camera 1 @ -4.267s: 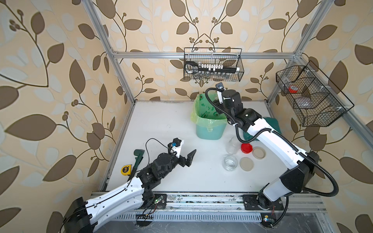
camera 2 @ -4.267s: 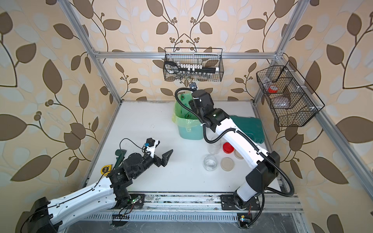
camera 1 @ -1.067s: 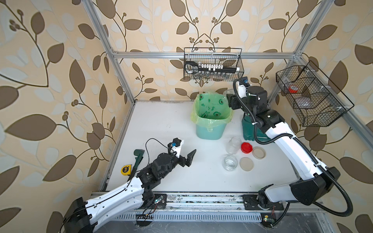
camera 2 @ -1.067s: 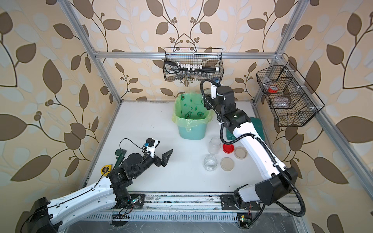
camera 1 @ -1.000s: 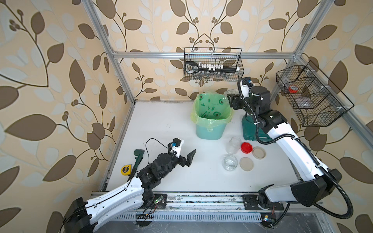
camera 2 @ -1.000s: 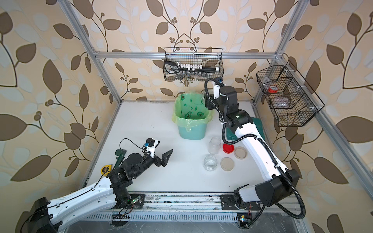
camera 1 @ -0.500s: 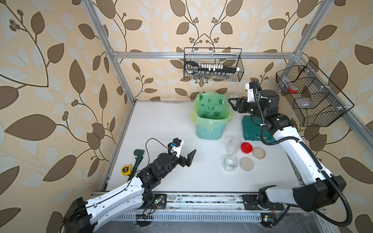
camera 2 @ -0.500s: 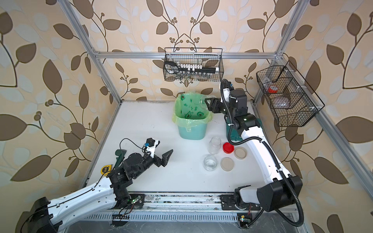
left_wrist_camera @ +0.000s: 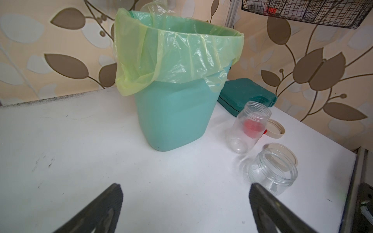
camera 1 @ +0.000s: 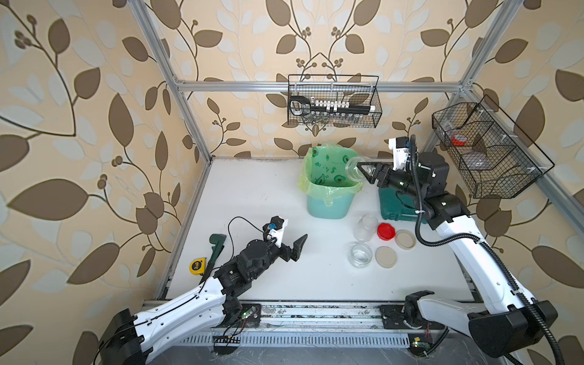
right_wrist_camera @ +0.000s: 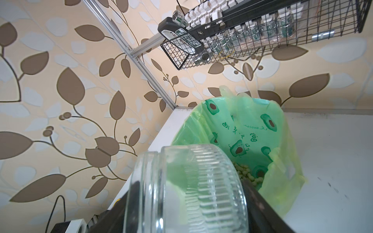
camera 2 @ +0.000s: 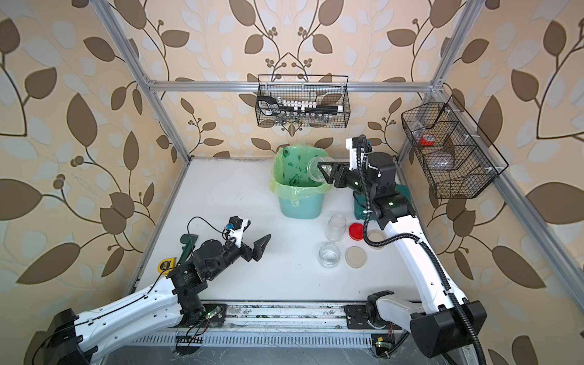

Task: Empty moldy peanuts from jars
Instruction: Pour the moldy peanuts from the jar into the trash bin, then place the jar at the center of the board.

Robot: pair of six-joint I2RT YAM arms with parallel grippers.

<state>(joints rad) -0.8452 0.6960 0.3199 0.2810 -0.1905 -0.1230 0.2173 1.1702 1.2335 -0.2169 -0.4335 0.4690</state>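
Risk: right tool (camera 1: 363, 173) clamps empty jar (camera 1: 351, 167) tipped sideways over bin (camera 1: 328, 205) rim; smooth glass may slip in; left tool (left_wrist_camera: 185, 203) wide open, empty

Three jars were counted: one held jar (camera 1: 351, 169) clamped in the right gripper (camera 1: 362, 173), and one tall jar (camera 1: 365, 227) and one squat jar (camera 1: 360, 254) ahead of the left gripper (left_wrist_camera: 185, 187). Three lids were counted beside those two: one red lid (camera 1: 386, 231) and two beige lids (camera 1: 405, 240). One bin (camera 1: 328, 205) was seen under the right gripper, holding one heap of peanuts (right_wrist_camera: 245, 173), too many to be numbered. Two baskets (camera 1: 377, 107), one case (camera 1: 395, 205), one tape measure (camera 1: 196, 266) and one green tool (camera 1: 216, 245) were also counted.
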